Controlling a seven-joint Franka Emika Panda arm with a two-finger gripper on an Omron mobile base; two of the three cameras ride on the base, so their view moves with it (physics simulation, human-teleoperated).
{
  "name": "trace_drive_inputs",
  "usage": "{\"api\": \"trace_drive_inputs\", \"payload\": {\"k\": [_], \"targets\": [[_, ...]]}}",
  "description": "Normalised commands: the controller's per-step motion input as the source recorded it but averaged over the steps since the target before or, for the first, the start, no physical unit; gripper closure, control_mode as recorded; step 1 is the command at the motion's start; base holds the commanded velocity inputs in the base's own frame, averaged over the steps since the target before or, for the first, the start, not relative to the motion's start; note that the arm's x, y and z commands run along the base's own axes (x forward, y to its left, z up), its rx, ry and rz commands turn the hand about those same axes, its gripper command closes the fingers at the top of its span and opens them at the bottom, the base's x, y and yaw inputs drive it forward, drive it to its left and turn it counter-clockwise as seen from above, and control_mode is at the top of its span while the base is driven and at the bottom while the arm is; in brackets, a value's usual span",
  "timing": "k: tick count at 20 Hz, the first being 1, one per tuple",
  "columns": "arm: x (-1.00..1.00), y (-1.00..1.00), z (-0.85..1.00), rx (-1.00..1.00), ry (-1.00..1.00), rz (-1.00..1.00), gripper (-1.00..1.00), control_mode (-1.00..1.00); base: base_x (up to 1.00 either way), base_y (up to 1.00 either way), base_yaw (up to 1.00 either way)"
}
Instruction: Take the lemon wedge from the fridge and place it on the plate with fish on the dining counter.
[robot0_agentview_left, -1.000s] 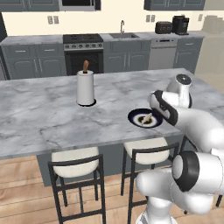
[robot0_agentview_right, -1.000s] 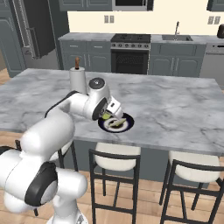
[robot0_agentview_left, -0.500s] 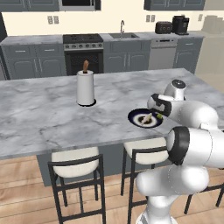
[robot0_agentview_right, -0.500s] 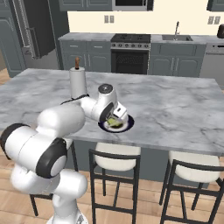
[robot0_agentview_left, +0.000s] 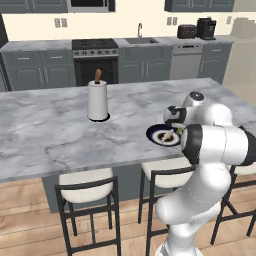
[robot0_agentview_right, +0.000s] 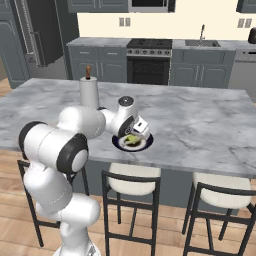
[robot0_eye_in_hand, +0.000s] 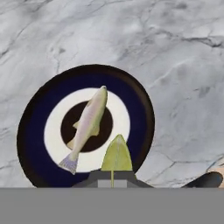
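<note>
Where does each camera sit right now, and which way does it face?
Left base view: behind-left, looking across the dining counter; arm lower right over the plate.
Right base view: behind-right; arm lower left, same plate.
Hand view: looks down past the gripper shut on the lemon wedge, beside the fish.

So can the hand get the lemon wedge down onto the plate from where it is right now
Probably yes. The hand, shut on the lemon wedge, hangs right over the plate's near rim on the dining counter. The fish lies toward the middle, leaving bare plate beneath the wedge, and nothing stands between.
</note>
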Motion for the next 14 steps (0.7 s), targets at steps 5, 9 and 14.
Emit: {"api": "trace_drive_inputs", "payload": {"k": [5,9,14], "targets": [[0.34,-0.08,-0.37,0.00,0.00,0.00,1.00,-1.00,0.00,0.00,0.00],[0.18,-0.05,-0.47,0.00,0.00,0.00,1.00,-1.00,0.00,0.00,0.00],[0.15,0.00,-0.38,0.00,0.00,0.00,1.00,-1.00,0.00,0.00,0.00]]}}
